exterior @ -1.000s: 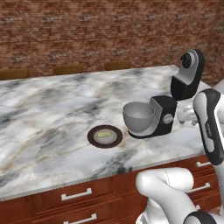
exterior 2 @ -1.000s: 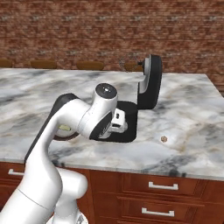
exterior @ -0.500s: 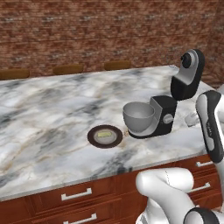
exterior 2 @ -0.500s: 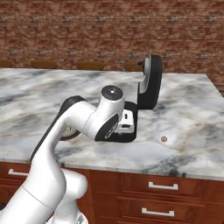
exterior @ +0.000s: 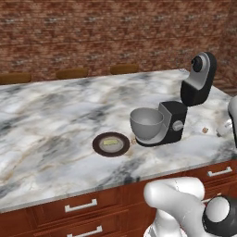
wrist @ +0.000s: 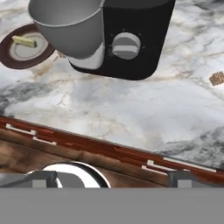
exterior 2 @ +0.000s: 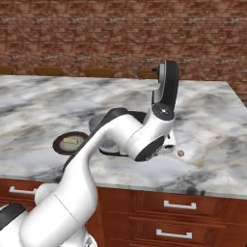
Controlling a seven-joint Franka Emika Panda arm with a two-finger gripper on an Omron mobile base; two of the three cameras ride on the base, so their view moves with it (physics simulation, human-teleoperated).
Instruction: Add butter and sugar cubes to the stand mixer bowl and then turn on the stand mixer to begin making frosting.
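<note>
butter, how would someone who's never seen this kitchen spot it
Find the black stand mixer on the marble counter. On the bowl side, past its grey metal bowl, lies a round dark brown plate. The butter is the small pale yellow block on it, the only thing there.

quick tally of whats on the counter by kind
mixer: 1
bowl: 1
plate: 1
butter: 1
small brown bits: 2
total: 6
</note>
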